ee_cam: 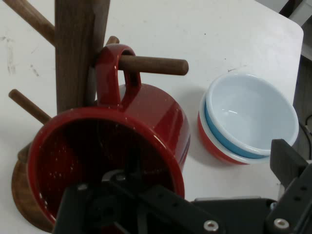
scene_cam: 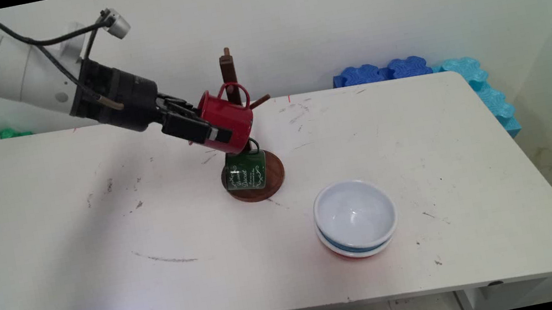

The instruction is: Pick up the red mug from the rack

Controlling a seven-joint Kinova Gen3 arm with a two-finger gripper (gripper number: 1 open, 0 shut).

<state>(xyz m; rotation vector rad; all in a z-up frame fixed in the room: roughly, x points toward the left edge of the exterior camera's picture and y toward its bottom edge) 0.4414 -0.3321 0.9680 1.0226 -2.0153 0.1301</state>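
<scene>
Two mugs are seen at the dark wooden mug tree (scene_cam: 229,73): a green printed mug (scene_cam: 245,171) hangs low by the round base, and a glossy red enamel mug (scene_cam: 224,116) has at its rim the open black two-finger end effector (scene_cam: 201,128), one finger inside and one outside. The red mug's handle (ee_cam: 117,73) is looped over a peg (ee_cam: 156,65), while stacked white, blue and red bowls (scene_cam: 355,217) are left untouched on the white bench (scene_cam: 101,251).

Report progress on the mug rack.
Done: the green mug hangs low on the rack. Not in hand: the red mug has its handle looped over a peg, with the tool at its mouth. Left: the tool is not yet clear of it; the stacked bowls sit apart.
</scene>
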